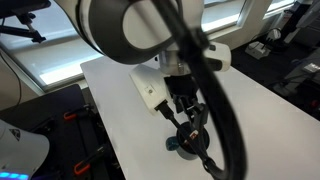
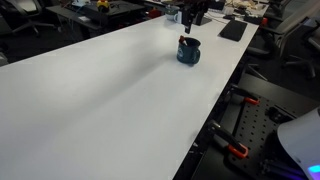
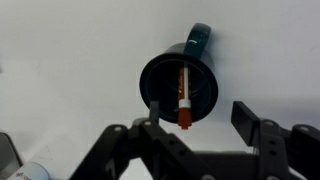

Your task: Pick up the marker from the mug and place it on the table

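hovering over the mug w/ open fingers

wrist view: the gripper hangs right above the mug. its two fingers are spread wide apart, much wider than the marker is thick. there is nothing btwn them and they hold nothing. one finger is by the mug's near rim. the other is off to the right, over bare table.

the marker is inside the mug. it's orange-red w/ a darker end. it lies against the inside wall on the near right side, and the dark end points at the near rim. the mug is round and dark. its handle sticks out on the far side.

in both exterior views the mug stands upright on the big white table, in the second one at the far end and close to the right edge. the gripper is just above it, not touching it as far as i can tell.

in an exterior view the arm fills the top, and a black cable loops in front, so the mug is partly hidden under the gripper. the marker is small but can be made out in these two views.
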